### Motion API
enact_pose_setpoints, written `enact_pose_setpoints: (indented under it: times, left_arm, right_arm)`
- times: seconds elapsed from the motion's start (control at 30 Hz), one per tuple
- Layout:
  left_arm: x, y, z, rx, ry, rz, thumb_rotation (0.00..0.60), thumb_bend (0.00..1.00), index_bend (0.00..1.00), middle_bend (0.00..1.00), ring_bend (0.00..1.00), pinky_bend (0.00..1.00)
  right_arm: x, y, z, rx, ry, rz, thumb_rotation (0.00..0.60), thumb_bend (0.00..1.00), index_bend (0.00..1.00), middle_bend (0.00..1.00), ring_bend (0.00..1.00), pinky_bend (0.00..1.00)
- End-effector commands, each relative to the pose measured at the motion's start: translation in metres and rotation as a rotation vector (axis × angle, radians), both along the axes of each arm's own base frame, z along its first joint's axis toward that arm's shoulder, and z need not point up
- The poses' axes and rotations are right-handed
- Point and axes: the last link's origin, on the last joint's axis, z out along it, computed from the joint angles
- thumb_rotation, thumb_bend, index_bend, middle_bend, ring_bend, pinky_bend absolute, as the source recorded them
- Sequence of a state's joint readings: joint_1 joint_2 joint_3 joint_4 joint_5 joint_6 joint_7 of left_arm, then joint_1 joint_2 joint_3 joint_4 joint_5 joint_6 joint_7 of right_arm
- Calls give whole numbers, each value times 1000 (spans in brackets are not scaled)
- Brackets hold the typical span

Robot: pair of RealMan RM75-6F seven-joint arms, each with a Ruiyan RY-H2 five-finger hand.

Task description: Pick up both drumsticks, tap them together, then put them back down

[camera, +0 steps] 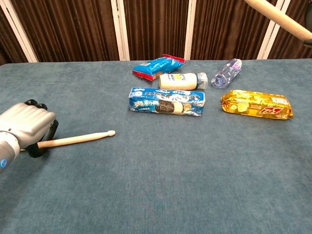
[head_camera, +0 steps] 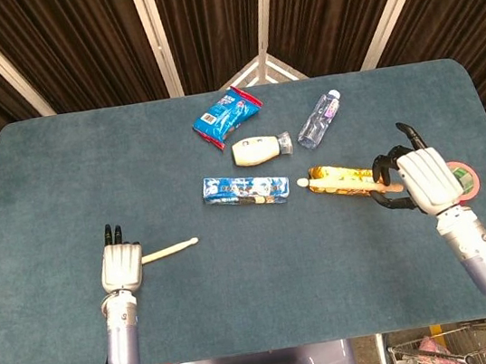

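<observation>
From the head view, the left hand point(head_camera: 119, 266) lies near the front left corner of the bench point(head_camera: 59, 173), its fingers curled down over the butt of the left drumstick point(head_camera: 171, 249). That stick lies flat on the blue cloth, tip pointing toward the bench's middle. By the right edge, the right hand point(head_camera: 424, 180) is clenched around the right drumstick point(head_camera: 339, 184), which is raised off the surface; its rounded tip sits in view above the gap between the cookie box point(head_camera: 245, 189) and the gold snack packet point(head_camera: 345, 177). A roll of tape point(head_camera: 463, 181) shows just beyond the right hand, partly hidden by it. Toward the far edge lie a blue snack bag point(head_camera: 228, 116), a small cream bottle point(head_camera: 260, 149) on its side, and a clear water bottle point(head_camera: 320, 119), also on its side.

From the chest view, the left hand point(camera: 25, 124) is at the left edge of the bench point(camera: 195, 185), dark fingers wrapped under and around the end of the left drumstick point(camera: 78, 139); the shaft rests on the cloth, well apart from the cookie box point(camera: 166, 101). Only the shaft of the right drumstick point(camera: 278, 18) shows, slanting across the upper right corner of the picture, high above the gold snack packet point(camera: 257, 104). The blue snack bag point(camera: 157, 66), cream bottle point(camera: 181, 81) and water bottle point(camera: 226, 73) lie in a loose row behind.
</observation>
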State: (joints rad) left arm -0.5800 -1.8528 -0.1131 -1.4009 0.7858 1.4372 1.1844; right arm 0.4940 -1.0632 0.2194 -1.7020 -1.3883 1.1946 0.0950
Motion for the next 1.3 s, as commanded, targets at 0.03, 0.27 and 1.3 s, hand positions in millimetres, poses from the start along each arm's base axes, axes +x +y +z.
enact_pose_setpoints:
  times: [0.03, 0.27, 1.3]
  left_arm:
    - [0, 0, 0, 7, 17, 1, 600, 401, 535, 521, 96, 0]
    - [-6, 0, 1, 10, 32, 10, 600, 403, 555, 520, 105, 0]
    - [-11, 3, -5, 13, 105, 2, 600, 417, 594, 562, 129, 0]
  right_arm:
    - [1, 0, 0, 0, -1, 1, 600, 469, 785, 663, 453, 41]
    - [3, 0, -1, 2, 6, 1, 600, 469, 785, 663, 453, 40]
    - [10, -2, 2, -2, 25, 2, 600, 468, 792, 663, 453, 41]
